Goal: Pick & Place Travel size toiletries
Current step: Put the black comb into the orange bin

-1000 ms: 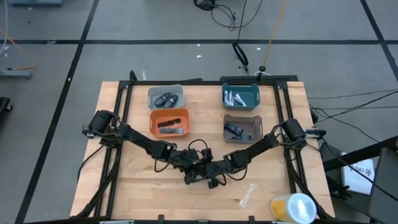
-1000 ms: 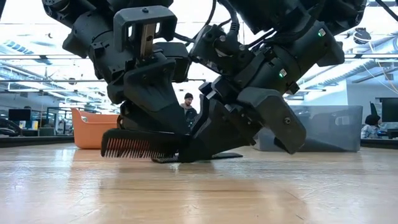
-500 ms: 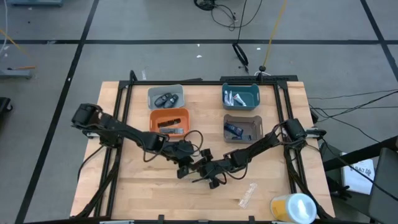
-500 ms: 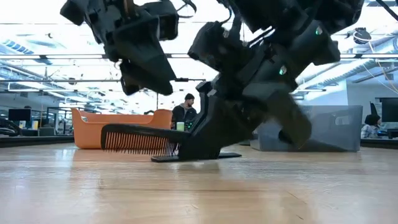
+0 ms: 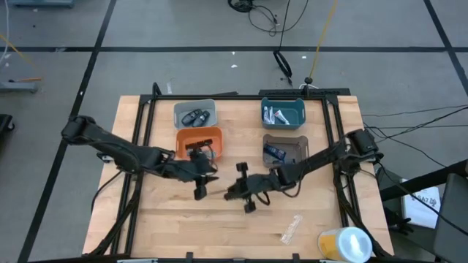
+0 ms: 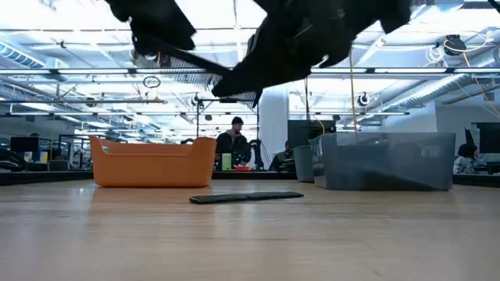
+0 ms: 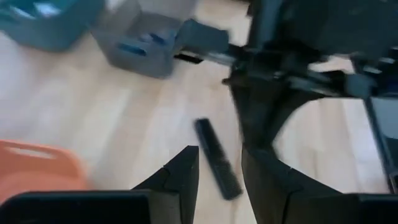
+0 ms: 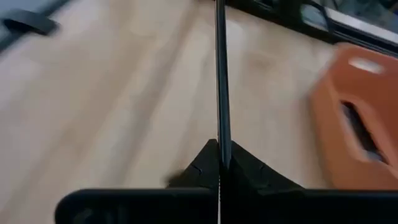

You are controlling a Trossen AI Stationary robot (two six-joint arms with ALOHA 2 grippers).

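Observation:
My right gripper (image 5: 232,191) hangs over the middle of the table, shut on a black comb (image 6: 205,72) that is lifted high. A thin black stick-shaped piece (image 6: 246,197) lies flat on the wood below; in the left wrist view this piece (image 7: 216,158) shows beyond the gap of my left gripper. My left gripper (image 5: 199,186) hovers open just left of the right one, with nothing between its fingers. Other toiletries lie in several bins at the far side. My right gripper pinches the comb by one end (image 8: 221,142) between its two fingers, on the flat sides. The fingers come slanting down from the table's right. The comb sticks out ahead of them toward the table's left, lifted clear of the table and sloping a little.
At the far side stand a grey bin (image 5: 195,115) with dark oval pieces, an orange bin (image 5: 199,142), a teal bin (image 5: 283,112) with white tubes and a brown-grey bin (image 5: 284,150) with blue tubes. A clear wrapper (image 5: 292,229) and a yellow-and-white cylinder (image 5: 344,242) lie near right.
Both grippers have risen from the table. My right gripper has carried the comb up with it: first one end tipped up, now it hangs clear. My left gripper has left the comb and drawn back toward the table's left. The black stick-shaped piece has stayed on the wood.

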